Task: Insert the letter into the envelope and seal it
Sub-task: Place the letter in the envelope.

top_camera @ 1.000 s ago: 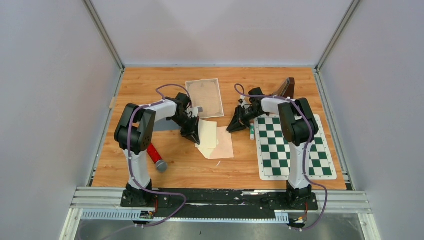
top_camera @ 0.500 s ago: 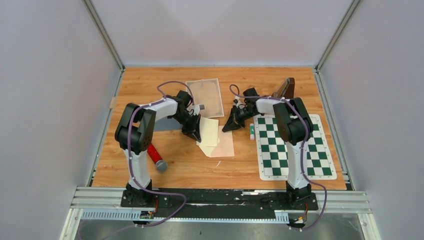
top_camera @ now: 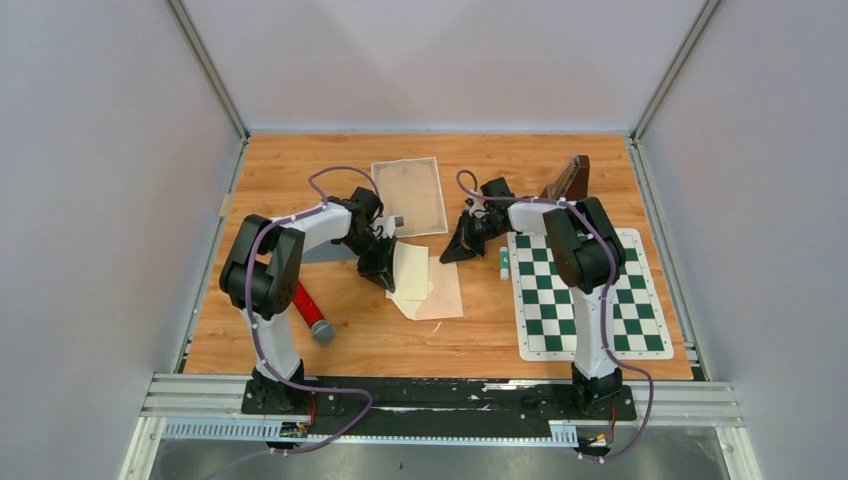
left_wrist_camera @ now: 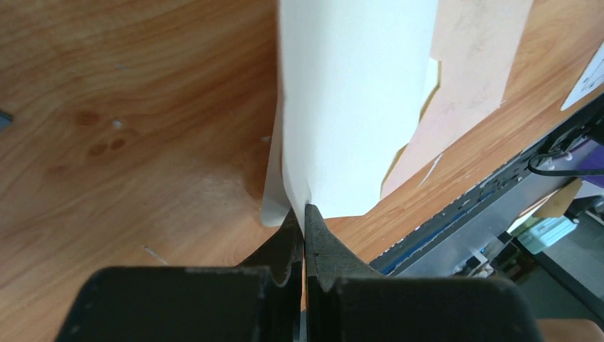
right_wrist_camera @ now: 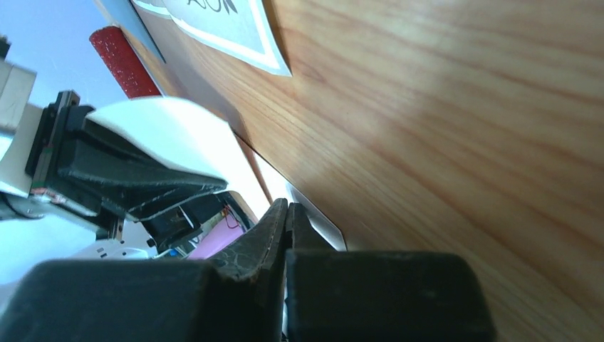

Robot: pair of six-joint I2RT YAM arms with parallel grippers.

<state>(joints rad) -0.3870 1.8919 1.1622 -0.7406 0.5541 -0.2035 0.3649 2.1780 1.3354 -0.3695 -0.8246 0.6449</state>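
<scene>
Left hand [left_wrist_camera: 305,210] pinches the letter [left_wrist_camera: 356,107] by its edge, above the envelope [top_camera: 445,296] on the bench [top_camera: 400,342] — right hand [right_wrist_camera: 287,208] closed beside the envelope's corner.

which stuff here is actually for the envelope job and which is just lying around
For the job:
- white letter, pinched by the left gripper
- peach envelope

Lying about:
- chess mat
- red glittery stick
- bordered sheet
- small green-and-white tube
- brown wooden piece
</scene>
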